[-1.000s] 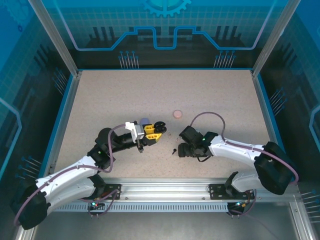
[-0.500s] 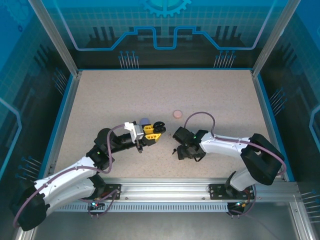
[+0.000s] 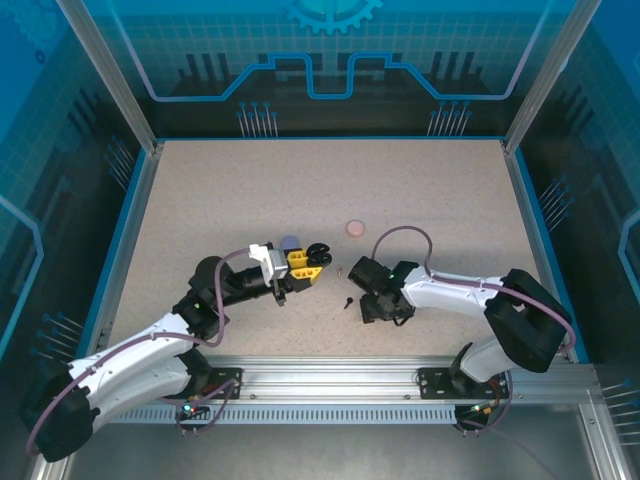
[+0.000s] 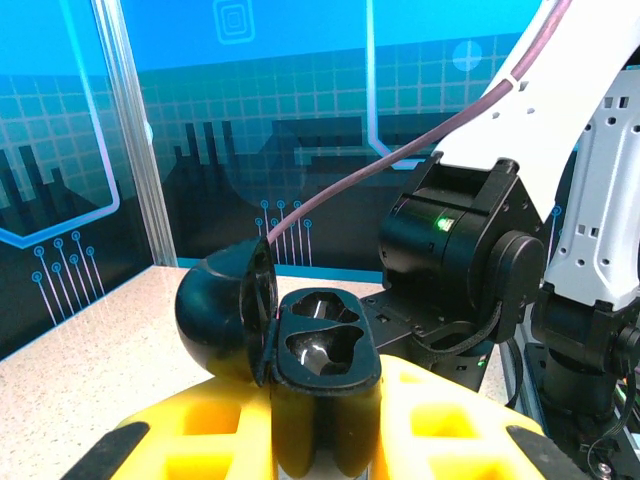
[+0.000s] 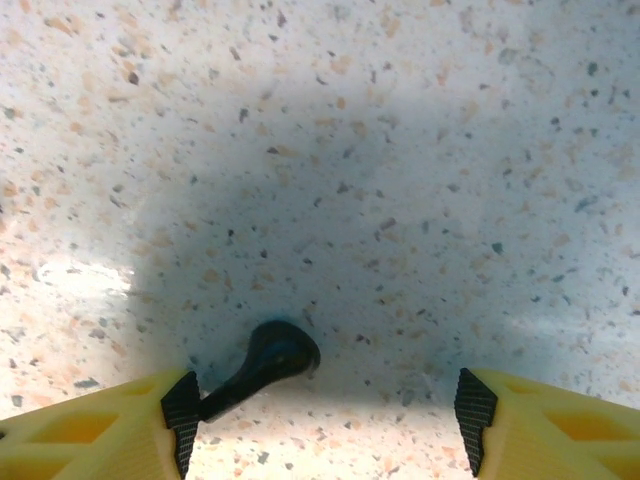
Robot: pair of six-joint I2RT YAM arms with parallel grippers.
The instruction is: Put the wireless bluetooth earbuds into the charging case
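On speckled table [image 5: 400, 150], blk earbud [image 5: 268, 362] lies btwn right gripper's [image 5: 325, 410] fingers [image 5: 100, 435], touching one.

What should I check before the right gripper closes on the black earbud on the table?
1. The lid of the black charging case is open: ok.
2. Both wells are empty: ok.
3. The left gripper is shut on the case: ok.
4. The right gripper is open around the black earbud: ok.
5. Earbud centred between the fingers: not ok, it lies to one side.
6. Earbud turned to fit a well: cannot tell.
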